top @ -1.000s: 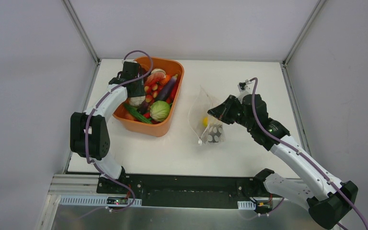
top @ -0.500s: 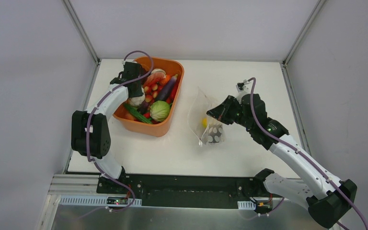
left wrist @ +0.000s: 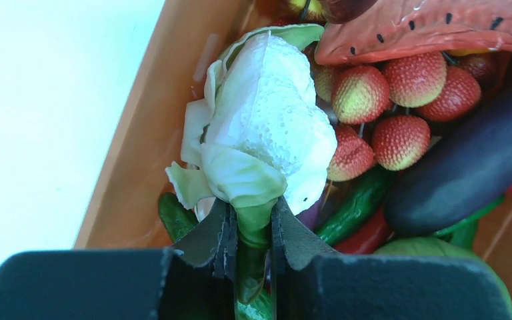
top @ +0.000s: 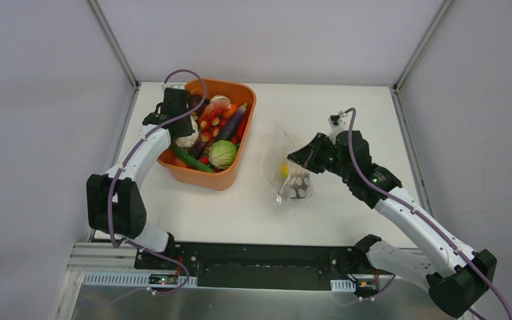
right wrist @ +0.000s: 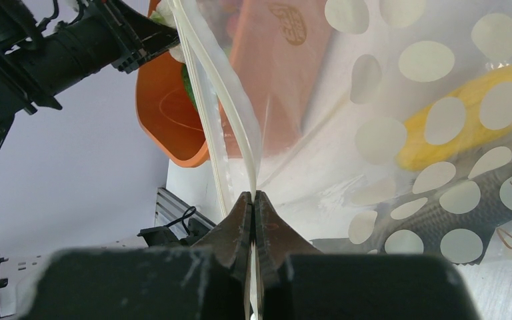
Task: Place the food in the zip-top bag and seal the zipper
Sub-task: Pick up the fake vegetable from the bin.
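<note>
Close to you, on the white table [top: 333,217], your right gripper [right wrist: 253,200] is squeezed tight on the zipper [right wrist: 230,127] edge of the zip-top bag [top: 281,143] and holds that edge up. The bag sits between your two arms, just beside the orange tub [top: 230,175]. One yellow piece [right wrist: 467,133] is inside it.

Watch out here. The plastic is thin and slippery, so I think a hard push could tug the bag out of those jaws or fold the mouth shut.

The bag's long way runs from near you to far from you. Seen from the right wrist, the two zipper strips run away from the jaws toward the tub. They stand a little apart, so the mouth looks like a slim slit.

Farther away, over the far left part of the tub, your left gripper [left wrist: 253,233] has its jaws narrow. They pinch the green leaf stub of the cauliflower [left wrist: 267,127].

That leaf is soft and small, so the fat head could slip out or swing when you lift. It touches the lychees [left wrist: 400,140] and might drag one out. It also looks wide for that slit.

The white head points straight away from the fingers, so its long way lines up with the gripper.
</note>
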Tool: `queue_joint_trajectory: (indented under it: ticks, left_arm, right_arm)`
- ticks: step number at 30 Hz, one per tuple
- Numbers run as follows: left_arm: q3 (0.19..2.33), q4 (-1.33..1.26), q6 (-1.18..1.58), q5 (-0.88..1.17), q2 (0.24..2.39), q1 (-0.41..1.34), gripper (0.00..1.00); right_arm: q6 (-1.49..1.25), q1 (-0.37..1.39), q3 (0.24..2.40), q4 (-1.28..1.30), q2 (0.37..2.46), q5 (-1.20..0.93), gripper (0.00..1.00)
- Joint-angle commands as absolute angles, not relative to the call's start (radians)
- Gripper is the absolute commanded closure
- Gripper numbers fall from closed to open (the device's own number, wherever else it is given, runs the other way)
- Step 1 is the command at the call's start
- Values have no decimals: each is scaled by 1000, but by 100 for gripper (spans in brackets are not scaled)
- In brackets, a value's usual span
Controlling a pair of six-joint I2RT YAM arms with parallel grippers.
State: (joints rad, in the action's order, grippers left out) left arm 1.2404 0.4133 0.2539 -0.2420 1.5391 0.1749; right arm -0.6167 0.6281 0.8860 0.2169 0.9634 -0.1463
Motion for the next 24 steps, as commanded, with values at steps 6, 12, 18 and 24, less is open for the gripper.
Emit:
queue_joint_trajectory:
  ticks: [6,12,18,24]
  left_arm:
    - [1204,451,306,-108,1297,170,100]
    - [1198,461,339,-30,1171,176,100]
    - [1214,514,356,113,1115,190,100]
    - [1161,402,488,277,1021,245,100]
  right_arm:
    - [-610,625,909,191,964,-149,100]
    - [-616,625,917,182,977,-141,100]
    - [-619,624,914,169,984,-141,100]
    - [-640,624,902,149,993,-146,100]
